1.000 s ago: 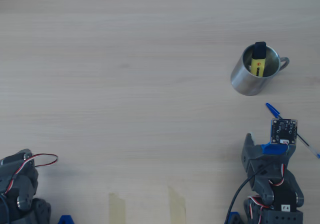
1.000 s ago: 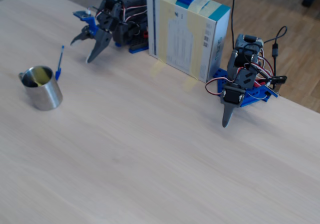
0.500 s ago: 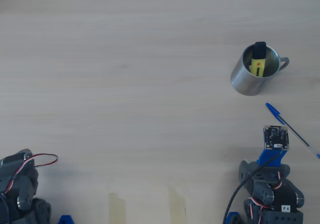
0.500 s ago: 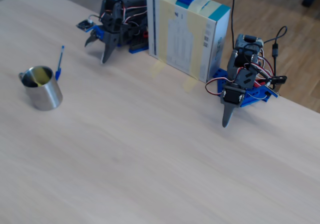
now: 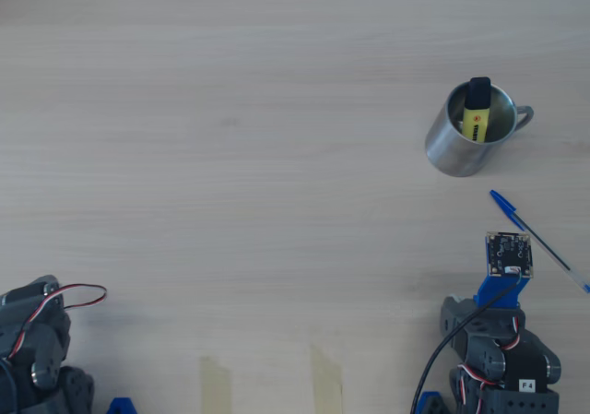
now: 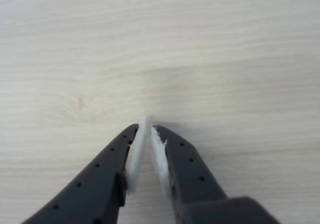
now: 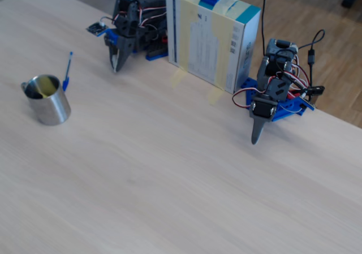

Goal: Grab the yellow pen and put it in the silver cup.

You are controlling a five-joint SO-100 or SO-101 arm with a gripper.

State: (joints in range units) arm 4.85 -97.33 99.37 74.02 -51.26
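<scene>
Yellow pen (image 5: 476, 119) stands tilted inside silver cup (image 5: 461, 147), upper right of overhead view, black cap up against rim; placement judged complete. Gripper (image 6: 148, 129) empty, jaws nearly closed, low over bare worktop (image 6: 160, 44), well apart from cup. Blue ballpoint (image 5: 535, 239) lies between, untouched.

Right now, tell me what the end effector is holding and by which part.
Nothing. The end effector is nearly closed on empty air above bare table. The yellow pen stands inside the silver cup.
</scene>
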